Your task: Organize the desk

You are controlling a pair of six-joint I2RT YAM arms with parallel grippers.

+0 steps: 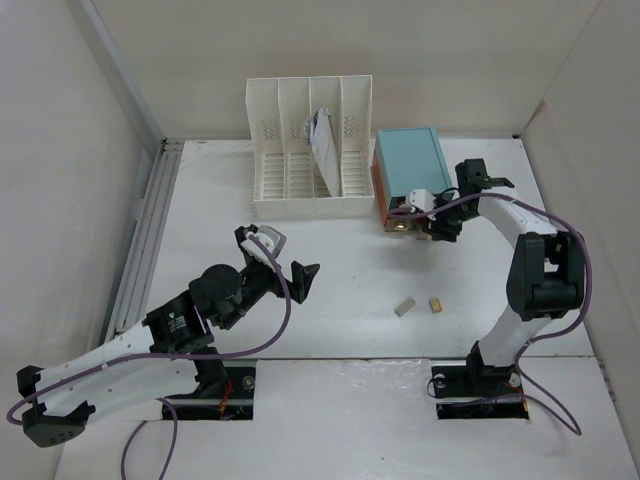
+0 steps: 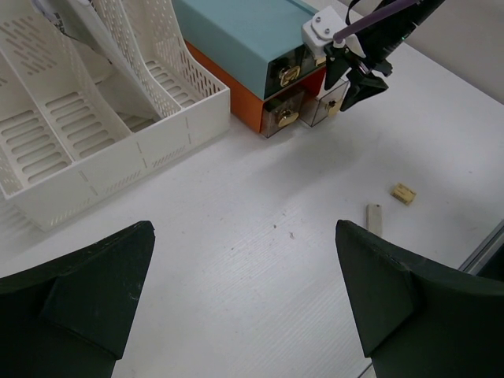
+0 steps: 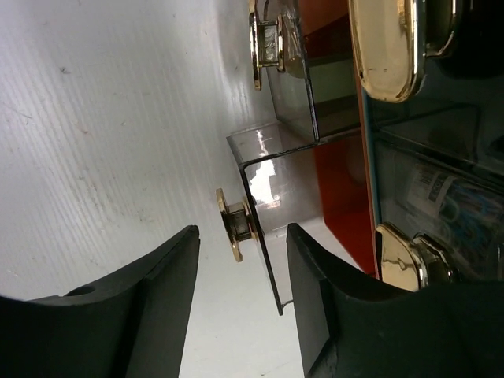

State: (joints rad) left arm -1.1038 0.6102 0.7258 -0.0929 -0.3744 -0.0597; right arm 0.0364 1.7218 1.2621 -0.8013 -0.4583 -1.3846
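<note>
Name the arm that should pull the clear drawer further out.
Right. The right fingers sit either side of the gold knob on the partly pulled clear drawer; the left fingers hover wide open over the desk, away from it.

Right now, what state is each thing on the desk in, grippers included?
Left gripper: open, holding nothing.
Right gripper: open, fingers either side of the drawer knob, not gripping it.
Clear drawer: pulled partly out.
File rack: upright, papers leaning in one slot.
Pale block and tan block: lying loose on the desk.
</note>
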